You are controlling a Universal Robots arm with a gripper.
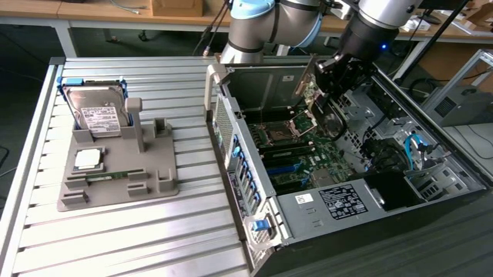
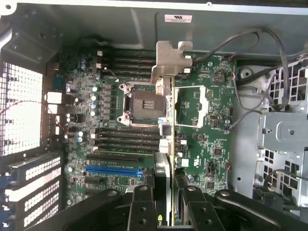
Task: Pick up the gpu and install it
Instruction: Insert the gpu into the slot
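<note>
My gripper (image 1: 329,78) hangs inside the open computer case (image 1: 231,98), shut on the gpu (image 1: 309,91), a thin tan-brown card held on edge above the green motherboard (image 1: 302,154). In the wrist view the gpu (image 2: 168,113) runs as a narrow strip away from my gripper (image 2: 166,195), with its silver bracket (image 2: 170,60) at the far end. The black fingers (image 2: 143,204) press on both of its sides. The card hovers over the motherboard (image 2: 110,110) beside the processor socket (image 2: 138,102), apart from the blue slot (image 2: 114,170).
A grey fixture (image 1: 115,179) on the slatted table at the exterior view's left holds a silver hard drive (image 1: 96,112), a processor chip (image 1: 89,158) and a green memory stick (image 1: 115,174). Inside the case lie a power supply (image 1: 343,202), drive cages and loose cables (image 2: 250,91).
</note>
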